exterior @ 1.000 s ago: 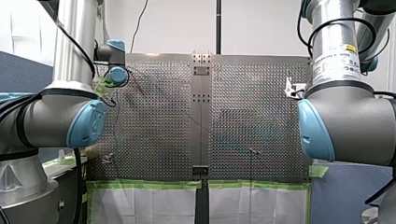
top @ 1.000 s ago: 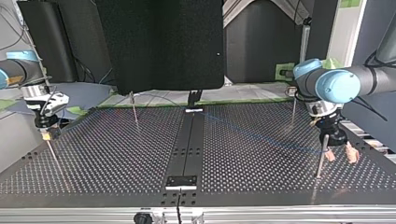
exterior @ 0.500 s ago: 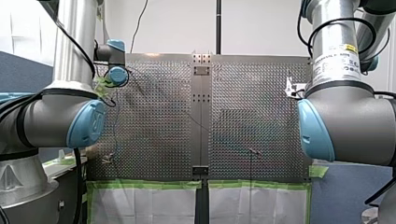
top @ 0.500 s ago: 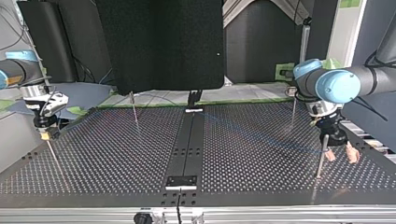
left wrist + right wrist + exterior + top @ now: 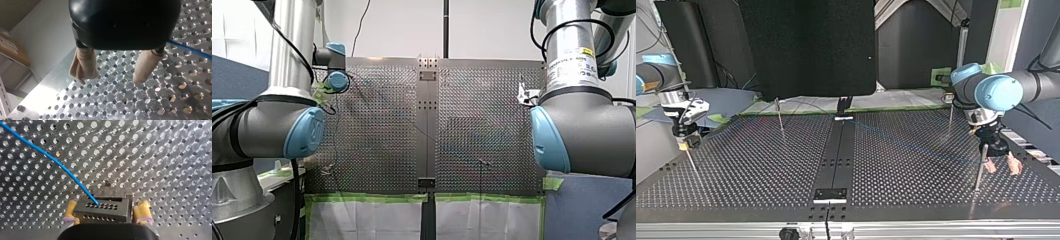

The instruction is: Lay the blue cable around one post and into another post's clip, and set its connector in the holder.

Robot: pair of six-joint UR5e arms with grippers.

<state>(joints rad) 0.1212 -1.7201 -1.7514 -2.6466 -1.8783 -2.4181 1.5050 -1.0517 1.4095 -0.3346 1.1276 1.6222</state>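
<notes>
1. The perforated table (image 5: 761, 165) lies under both grippers, with a thin post on it close to each one.
2. My left gripper (image 5: 110, 80) hangs low over the table with its beige pads apart and nothing between them. In the top view a thin post (image 5: 980, 170) stands just beside it.
3. My right gripper (image 5: 106, 205) has its yellow pads closed on the two ends of the dark connector (image 5: 100, 210), carried above the plate.
4. The blue cable (image 5: 50, 157) leaves the connector's face and runs slantwise ahead and to the left of my right gripper, away over the holes. By my left gripper it passes outside one finger, not between the pads, and its length runs slantwise past that finger.
5. I judge that the next move turns on this offset. My left arm is nearer the free run and the post, so it must shift sideways to straddle the cable.
</notes>
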